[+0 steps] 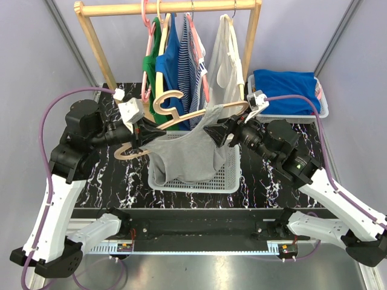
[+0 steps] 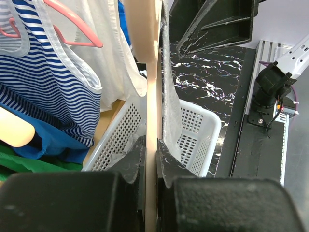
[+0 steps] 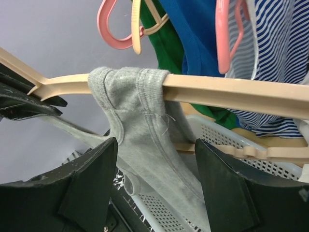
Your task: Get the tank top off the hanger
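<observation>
Over the white basket (image 1: 233,175), grey tank top (image 1: 184,154) hangs from the wooden hanger (image 3: 231,92), with one strap (image 3: 126,104) looped over its arm. Left gripper (image 2: 151,153) jaws clenched on hanger. Right gripper (image 3: 157,164) jaws released, straddling strap. Hanger mid-section is clear of cloth.

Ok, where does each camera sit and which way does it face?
Top: above and behind, looking down on rack, basket, left arm, right arm.
Left wrist: looks along left gripper, shut on hanger, over the basket.
Right wrist: looks between right gripper's open fingers at tank top strap.
Shared: both wrist views show hanger and basket.
</observation>
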